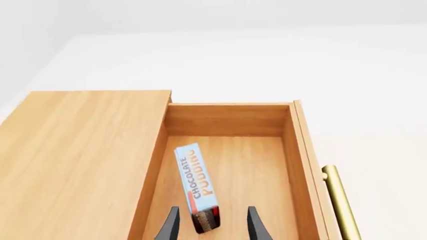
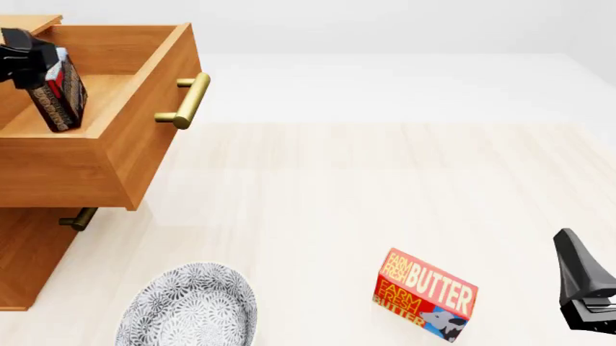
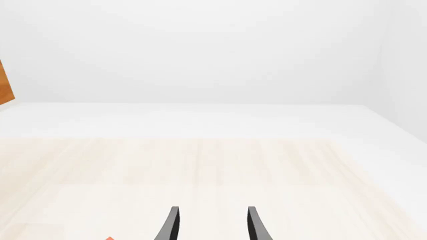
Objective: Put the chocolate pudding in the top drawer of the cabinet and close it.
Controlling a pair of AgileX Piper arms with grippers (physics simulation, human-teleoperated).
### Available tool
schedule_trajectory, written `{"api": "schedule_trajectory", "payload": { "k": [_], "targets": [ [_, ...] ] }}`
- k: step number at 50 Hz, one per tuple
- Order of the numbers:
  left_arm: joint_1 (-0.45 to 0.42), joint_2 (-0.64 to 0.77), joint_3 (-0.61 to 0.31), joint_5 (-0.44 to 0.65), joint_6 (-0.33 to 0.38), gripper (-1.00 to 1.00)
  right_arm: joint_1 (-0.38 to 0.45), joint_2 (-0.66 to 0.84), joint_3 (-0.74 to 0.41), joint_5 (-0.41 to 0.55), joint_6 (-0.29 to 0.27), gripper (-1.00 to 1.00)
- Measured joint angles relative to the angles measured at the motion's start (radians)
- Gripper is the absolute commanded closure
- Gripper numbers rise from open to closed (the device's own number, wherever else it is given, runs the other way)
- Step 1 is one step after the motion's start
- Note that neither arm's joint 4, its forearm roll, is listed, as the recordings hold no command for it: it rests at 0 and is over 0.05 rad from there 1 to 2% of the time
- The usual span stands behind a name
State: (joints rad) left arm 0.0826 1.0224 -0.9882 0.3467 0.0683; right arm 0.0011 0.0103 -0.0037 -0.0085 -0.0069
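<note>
Left wrist view: looking down into the top drawer (image 1: 230, 165), pulled out of the cabinet (image 1: 80, 150). Chocolate pudding (image 1: 197, 186) inside, standing on its dark end, blue part leaning up toward the drawer's back. Left gripper (image 1: 212, 223) spread wide, one finger on each side of the box's dark end, a gap showing on both sides, so seemingly not squeezing it. Brass handle (image 1: 341, 202) sticking out past the drawer front.

Front view: same drawer open at upper left, with the lower drawer's handle (image 2: 77, 218) peeking out below it, something the wrist view never shows. Pudding box tilted inside the drawer, just under the black left gripper (image 2: 27, 56). Out on the table (image 2: 385, 187), a speckled bowl (image 2: 192, 306) near the front edge and a red butter box (image 2: 423, 294) lying to its right. Part of the right gripper (image 2: 582, 277) at the far right edge, well apart from everything.

Right wrist view: right gripper (image 3: 212, 223) spread wide with nothing between its fingers, only bare table ahead. A tiny red corner at the bottom edge, maybe the butter box, too small to tell.
</note>
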Motion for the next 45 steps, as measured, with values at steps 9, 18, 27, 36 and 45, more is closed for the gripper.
{"api": "schedule_trajectory", "payload": {
  "k": [9, 18, 27, 36, 45],
  "targets": [
    [-0.026, -0.01, -0.061, 0.05, 0.015, -1.0, 0.0, 0.0, 0.0, 0.0, 0.0, -1.0],
    [-0.074, 0.0, -0.117, 0.081, 0.031, -1.0, 0.0, 0.0, 0.0, 0.0, 0.0, -1.0],
    [-0.123, 0.013, -0.17, 0.11, 0.037, -1.0, 0.0, 0.0, 0.0, 0.0, 0.0, -1.0],
    [-0.174, 0.025, -0.228, 0.143, 0.039, -1.0, 0.0, 0.0, 0.0, 0.0, 0.0, -1.0],
    [-0.251, 0.054, -0.296, 0.155, 0.032, -1.0, 0.0, 0.0, 0.0, 0.0, 0.0, -1.0]
  ]
}}
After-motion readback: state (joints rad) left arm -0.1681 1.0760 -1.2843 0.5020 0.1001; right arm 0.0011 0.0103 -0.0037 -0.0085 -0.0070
